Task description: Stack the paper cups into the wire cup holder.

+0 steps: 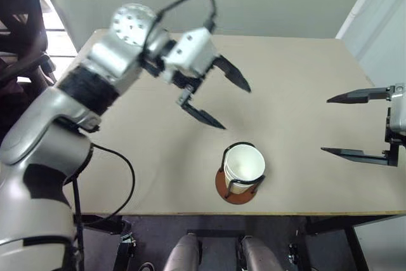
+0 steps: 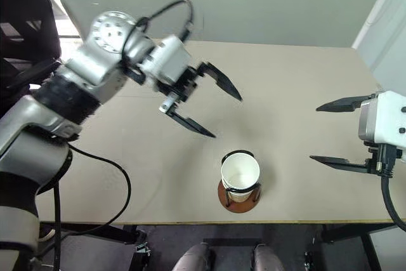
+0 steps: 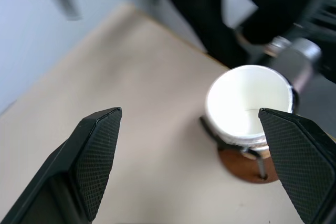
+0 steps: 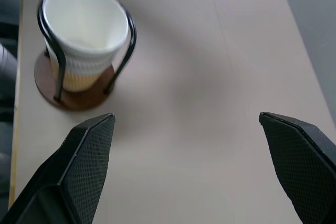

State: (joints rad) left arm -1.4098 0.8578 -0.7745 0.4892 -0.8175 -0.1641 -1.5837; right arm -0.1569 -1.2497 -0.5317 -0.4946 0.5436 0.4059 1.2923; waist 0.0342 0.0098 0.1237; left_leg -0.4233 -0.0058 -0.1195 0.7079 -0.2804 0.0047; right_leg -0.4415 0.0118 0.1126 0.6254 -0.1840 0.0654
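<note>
The wire cup holder (image 1: 237, 191) stands near the table's front edge, its reddish-brown base (image 4: 79, 97) showing under black wire loops. Paper cups (image 1: 243, 164) sit nested inside it, white rims stacked, tan below (image 4: 79, 80). My left gripper (image 1: 225, 99) hangs open above the table, up and to the left of the holder, with nothing between its fingers. My right gripper (image 1: 346, 125) is open and empty at the right, raised well above the table. The left wrist view looks down on the cups (image 3: 247, 106) in the holder beyond the spread fingers.
The beige table (image 1: 298, 74) stretches wide around the holder. A dark chair (image 1: 19, 36) stands off the table's far left corner. A black cable (image 1: 120, 176) droops from my left arm over the front left edge.
</note>
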